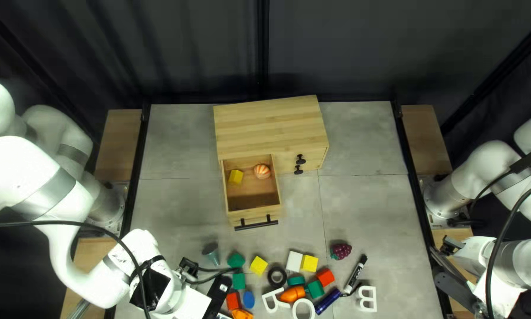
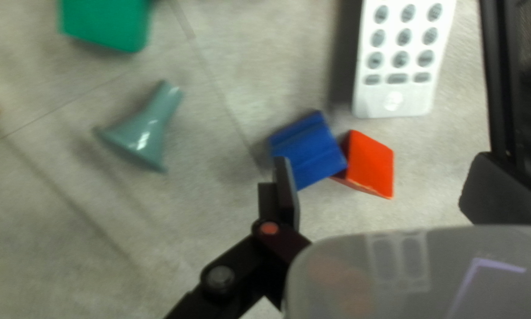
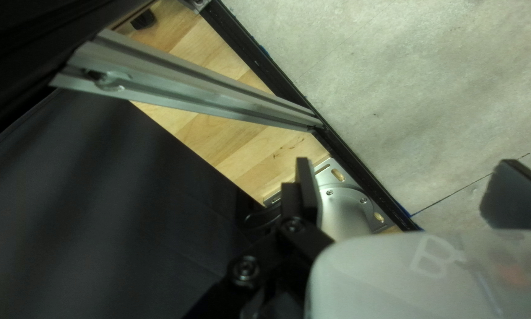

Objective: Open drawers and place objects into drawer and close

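The wooden cabinet (image 1: 271, 127) has one drawer (image 1: 252, 214) pulled out, holding a yellow block (image 1: 236, 177) and an orange striped ball (image 1: 262, 171). Two black knobs mark the front beside it. My left gripper (image 1: 188, 269) is low over the near left of the table. In its wrist view, the left gripper (image 2: 380, 177) is open, with a blue block (image 2: 309, 150) and a red block (image 2: 370, 165) ahead of its fingers, untouched as far as visible. My right gripper (image 1: 451, 245) is at the table's right edge; the right gripper (image 3: 407, 192) is open and holds nothing.
Toys lie along the near edge: a teal cone (image 1: 211, 253), yellow block (image 1: 258, 265), black ring (image 1: 276, 277), carrot (image 1: 292, 293), grapes (image 1: 340, 251), marker (image 1: 355, 273) and white letter (image 1: 367, 299). A white remote (image 2: 401, 59) lies beyond the red block. A metal rail (image 3: 200, 91) stands near my right gripper.
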Motion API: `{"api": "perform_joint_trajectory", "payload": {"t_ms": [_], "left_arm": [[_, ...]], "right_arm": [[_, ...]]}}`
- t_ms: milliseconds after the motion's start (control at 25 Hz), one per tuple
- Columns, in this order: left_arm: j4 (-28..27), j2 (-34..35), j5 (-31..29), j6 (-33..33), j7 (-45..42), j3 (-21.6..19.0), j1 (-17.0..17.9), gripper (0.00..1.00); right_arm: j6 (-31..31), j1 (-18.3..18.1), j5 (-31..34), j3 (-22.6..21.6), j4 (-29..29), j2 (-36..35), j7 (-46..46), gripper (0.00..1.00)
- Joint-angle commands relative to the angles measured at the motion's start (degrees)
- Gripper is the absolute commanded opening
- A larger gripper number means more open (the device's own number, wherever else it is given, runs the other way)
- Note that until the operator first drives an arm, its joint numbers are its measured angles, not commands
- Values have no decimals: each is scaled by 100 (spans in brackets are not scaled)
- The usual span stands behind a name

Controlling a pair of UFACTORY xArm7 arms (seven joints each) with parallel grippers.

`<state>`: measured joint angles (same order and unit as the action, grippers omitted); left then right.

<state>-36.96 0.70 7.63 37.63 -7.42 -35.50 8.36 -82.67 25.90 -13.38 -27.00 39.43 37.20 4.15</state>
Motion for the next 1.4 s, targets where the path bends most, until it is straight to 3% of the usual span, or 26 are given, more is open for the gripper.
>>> {"api": "perform_joint_trajectory", "payload": {"t_ms": [40,360,1040,1400], "left_arm": [[245,99,243,-269,239,100,-83,100],[794,282,774,-1006,287,221,-147,100],[909,-13,1476,-1600,647,266,-187,100],[773,-192,556,-1417,-748,291,-156,100]], "right_arm": [[0,0,0,0,0,0,0,100],[0,0,0,0,0,0,0,100],[0,0,0,0,0,0,0,100],[0,0,0,0,0,0,0,100]]}}
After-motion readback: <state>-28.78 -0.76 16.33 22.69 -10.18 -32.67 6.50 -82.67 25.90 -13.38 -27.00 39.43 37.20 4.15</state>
